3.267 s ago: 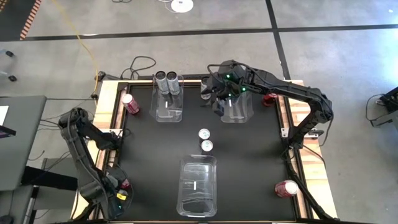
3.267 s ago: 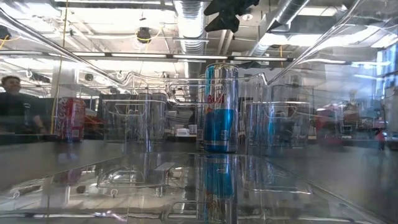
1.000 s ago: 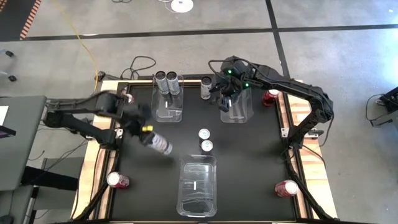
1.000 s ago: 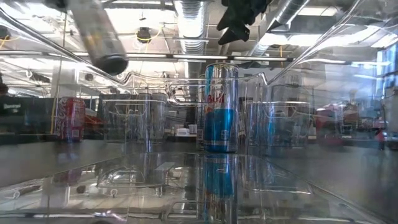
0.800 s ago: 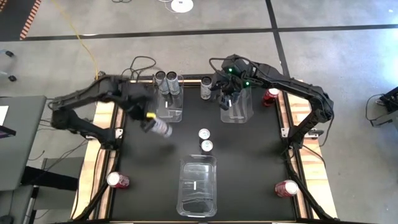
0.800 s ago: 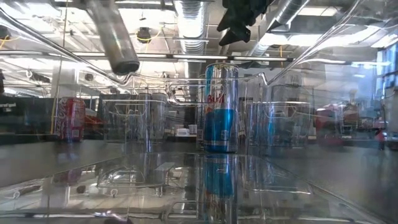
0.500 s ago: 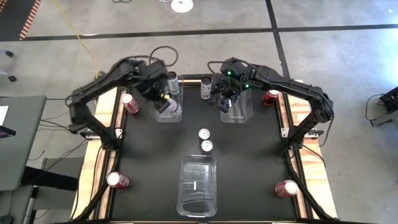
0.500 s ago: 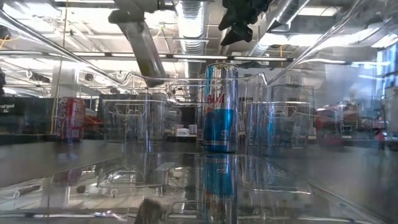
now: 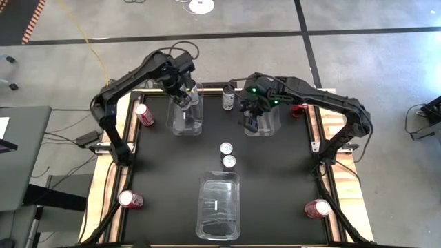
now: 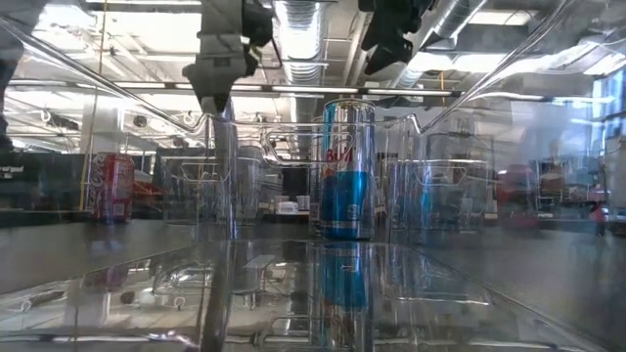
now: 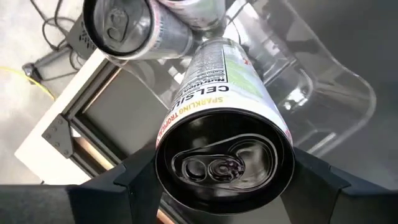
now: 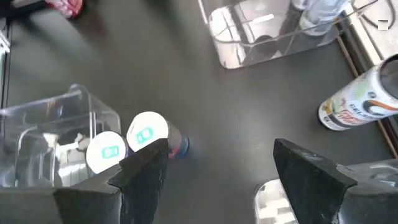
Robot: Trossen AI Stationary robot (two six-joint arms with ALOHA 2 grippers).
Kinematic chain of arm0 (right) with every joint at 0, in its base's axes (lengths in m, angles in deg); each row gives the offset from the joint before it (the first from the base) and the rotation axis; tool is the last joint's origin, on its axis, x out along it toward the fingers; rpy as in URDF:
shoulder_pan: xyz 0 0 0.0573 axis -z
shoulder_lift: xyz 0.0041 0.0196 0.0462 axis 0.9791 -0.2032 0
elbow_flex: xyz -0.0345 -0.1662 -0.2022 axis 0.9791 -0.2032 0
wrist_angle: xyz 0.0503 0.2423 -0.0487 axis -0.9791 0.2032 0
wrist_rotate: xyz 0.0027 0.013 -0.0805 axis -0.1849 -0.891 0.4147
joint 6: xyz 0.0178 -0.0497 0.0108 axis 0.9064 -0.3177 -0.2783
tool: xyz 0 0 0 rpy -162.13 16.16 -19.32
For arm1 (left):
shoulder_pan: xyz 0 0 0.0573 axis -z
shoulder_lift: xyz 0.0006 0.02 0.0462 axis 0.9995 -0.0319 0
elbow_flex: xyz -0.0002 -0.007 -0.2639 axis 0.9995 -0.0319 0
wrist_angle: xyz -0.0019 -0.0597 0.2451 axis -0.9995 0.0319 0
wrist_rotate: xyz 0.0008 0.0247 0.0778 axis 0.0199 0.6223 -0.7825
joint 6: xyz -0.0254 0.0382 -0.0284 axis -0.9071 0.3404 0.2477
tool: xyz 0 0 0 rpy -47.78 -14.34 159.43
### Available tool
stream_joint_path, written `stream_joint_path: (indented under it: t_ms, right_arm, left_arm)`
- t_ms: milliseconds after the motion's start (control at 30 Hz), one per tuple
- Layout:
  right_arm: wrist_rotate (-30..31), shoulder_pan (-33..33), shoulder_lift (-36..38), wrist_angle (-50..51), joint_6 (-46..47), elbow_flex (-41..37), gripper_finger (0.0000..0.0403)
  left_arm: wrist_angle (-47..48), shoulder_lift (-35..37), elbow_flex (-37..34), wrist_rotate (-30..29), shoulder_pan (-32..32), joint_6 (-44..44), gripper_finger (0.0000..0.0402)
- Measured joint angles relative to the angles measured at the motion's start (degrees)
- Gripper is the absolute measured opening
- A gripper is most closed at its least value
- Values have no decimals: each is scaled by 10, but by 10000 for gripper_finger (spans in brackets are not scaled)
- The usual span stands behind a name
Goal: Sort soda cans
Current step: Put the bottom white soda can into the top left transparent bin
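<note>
**Trainee:** Grippers first, then. What is your left one doing?

**Spotter:** Your left gripper [image 11: 224, 180] is clamped on a silver can [image 11: 219, 124], one finger on each side of it. In the high view it hangs over the clear bin [image 9: 186, 118] at the worktop's far-left side, where two more grey-topped cans [image 9: 195, 89] stand at the bin's far end.

**Trainee:** And the right?

**Spotter:** Your right gripper [image 12: 217, 168] stands with its fingers spread and nothing between them. It hovers above the second clear bin [image 9: 265, 122] on the far-right side.

**Trainee:** Where do you see the other cans?

**Spotter:** One can [image 9: 228, 97] stands alone between the two far bins. Two blue-and-silver cans [image 9: 226, 154] stand touching at the worktop's middle, just beyond the third bin [image 9: 218, 205] at the near edge. Red cans stand just inside the wooden frame: one [image 9: 143, 114] at the left edge, one [image 9: 130, 200] near the near-left corner, one [image 9: 317, 208] near the near-right corner, and one [image 9: 299, 108] at the far right, partly hidden by your right arm.
</note>
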Motion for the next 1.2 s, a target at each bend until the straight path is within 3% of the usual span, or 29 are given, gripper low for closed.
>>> stream_joint_path:
  t_ms: [600,1033,1200]
  right_arm:
    - [7,0,7,1,20,0,310]
    - [21,-2,7,-32,19,0,310]
    - [21,-2,7,-32,19,0,310]
  left_arm:
    - [-34,-69,-84,-60,-8,23,252]
    - [-72,-67,-98,-37,-13,26,254]
    - [-70,-66,-99,-29,-20,36,277]
